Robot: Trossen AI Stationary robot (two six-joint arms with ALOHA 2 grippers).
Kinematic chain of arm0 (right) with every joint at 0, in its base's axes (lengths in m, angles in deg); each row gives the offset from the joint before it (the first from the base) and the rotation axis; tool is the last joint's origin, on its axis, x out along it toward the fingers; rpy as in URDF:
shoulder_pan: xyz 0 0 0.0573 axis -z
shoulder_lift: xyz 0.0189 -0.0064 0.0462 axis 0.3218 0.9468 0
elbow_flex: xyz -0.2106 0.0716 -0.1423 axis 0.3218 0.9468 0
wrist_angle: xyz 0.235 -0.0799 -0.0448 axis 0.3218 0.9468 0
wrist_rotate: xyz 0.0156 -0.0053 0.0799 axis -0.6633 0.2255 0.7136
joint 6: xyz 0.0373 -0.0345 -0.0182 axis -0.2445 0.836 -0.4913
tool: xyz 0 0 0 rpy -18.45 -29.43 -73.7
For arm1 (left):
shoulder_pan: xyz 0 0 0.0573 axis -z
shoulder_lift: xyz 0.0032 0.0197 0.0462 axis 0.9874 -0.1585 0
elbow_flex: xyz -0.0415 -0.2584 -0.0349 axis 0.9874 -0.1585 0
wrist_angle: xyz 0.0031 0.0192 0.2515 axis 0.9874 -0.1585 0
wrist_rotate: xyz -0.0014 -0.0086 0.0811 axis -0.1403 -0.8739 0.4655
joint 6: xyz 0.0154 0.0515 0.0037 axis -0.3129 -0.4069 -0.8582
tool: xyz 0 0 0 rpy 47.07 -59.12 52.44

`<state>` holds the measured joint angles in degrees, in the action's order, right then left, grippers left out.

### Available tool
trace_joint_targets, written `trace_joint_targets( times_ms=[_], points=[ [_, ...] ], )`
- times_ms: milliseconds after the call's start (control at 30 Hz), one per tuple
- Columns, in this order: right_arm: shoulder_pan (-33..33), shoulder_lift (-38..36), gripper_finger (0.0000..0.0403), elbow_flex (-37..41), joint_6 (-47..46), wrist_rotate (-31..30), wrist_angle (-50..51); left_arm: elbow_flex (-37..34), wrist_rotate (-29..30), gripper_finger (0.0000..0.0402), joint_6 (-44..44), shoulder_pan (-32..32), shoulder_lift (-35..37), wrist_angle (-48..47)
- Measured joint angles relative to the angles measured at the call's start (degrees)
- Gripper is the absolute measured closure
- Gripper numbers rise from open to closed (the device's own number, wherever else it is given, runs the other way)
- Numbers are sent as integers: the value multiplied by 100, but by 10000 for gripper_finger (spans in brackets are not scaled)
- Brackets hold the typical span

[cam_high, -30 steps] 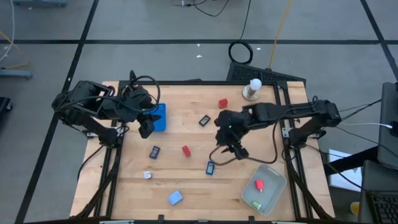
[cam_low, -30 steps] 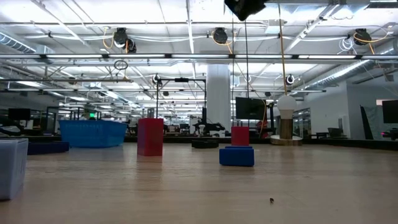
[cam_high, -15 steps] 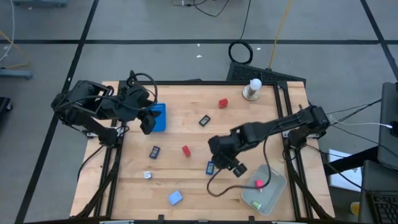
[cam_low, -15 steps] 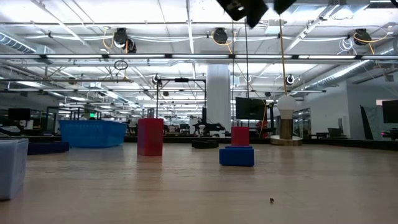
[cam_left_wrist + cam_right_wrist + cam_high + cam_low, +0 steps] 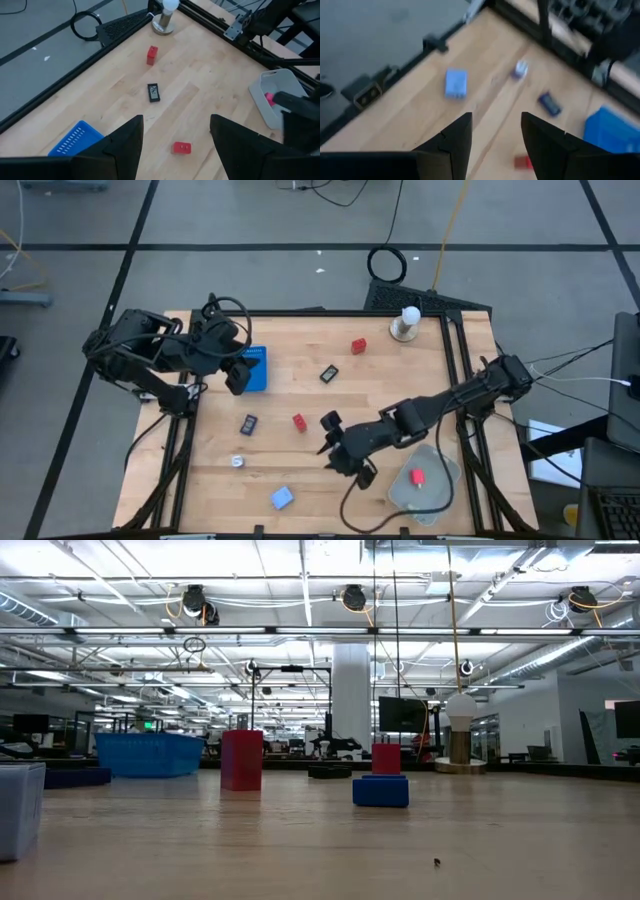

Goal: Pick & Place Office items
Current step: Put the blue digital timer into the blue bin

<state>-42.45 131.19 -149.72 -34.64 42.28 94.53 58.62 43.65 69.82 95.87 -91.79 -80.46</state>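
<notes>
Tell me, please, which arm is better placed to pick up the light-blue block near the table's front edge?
The right: its open gripper hangs close to the light-blue block, while the left gripper waits at the far-left side.

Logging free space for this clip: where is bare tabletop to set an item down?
Bare wood runs along the far edge between the blue basket and the red block, and at the near left corner beside the silvery piece. It is crowded near the tray, where the right pincer hangs. The left pincer waits by the basket.
</notes>
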Motion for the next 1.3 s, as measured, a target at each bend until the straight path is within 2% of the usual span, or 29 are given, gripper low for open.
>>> trace_joint_targets(
  times_ms=[133, 233, 367, 500, 667, 767, 900, 1100, 1300],
  points=[
    [-102, 13, 243, 4, 184, 2, -212, 0, -33, 172, 6, 0, 0, 0],
    [-158, 9, 243, 4, 166, 76, 31, 0, -99, 172, 7, 0, 0, 0],
    [-128, 13, 229, 7, 308, 771, 925, 0, -101, 172, 32, 0, 0, 0],
    [-2, 13, 192, 7, 406, 1282, 1737, 0, -98, 172, 59, 0, 0, 0],
    [212, 186, 139, 13, 612, 843, 2331, 0, -96, 172, 91, 0, 0, 0],
    [389, 306, 127, 13, 780, 867, 2709, 0, -94, 172, 113, 0, 0, 3],
    [539, 596, 132, 17, 1172, 1025, 3091, 0, -63, 172, 126, 0, 0, 7],
    [499, 1074, 154, -10, 1742, 163, 3098, 0, -46, 172, 240, 0, 0, 14],
    [485, 1738, 163, -631, 1549, 32, 3075, 0, -50, 172, 230, 0, 0, 20]
  ],
)
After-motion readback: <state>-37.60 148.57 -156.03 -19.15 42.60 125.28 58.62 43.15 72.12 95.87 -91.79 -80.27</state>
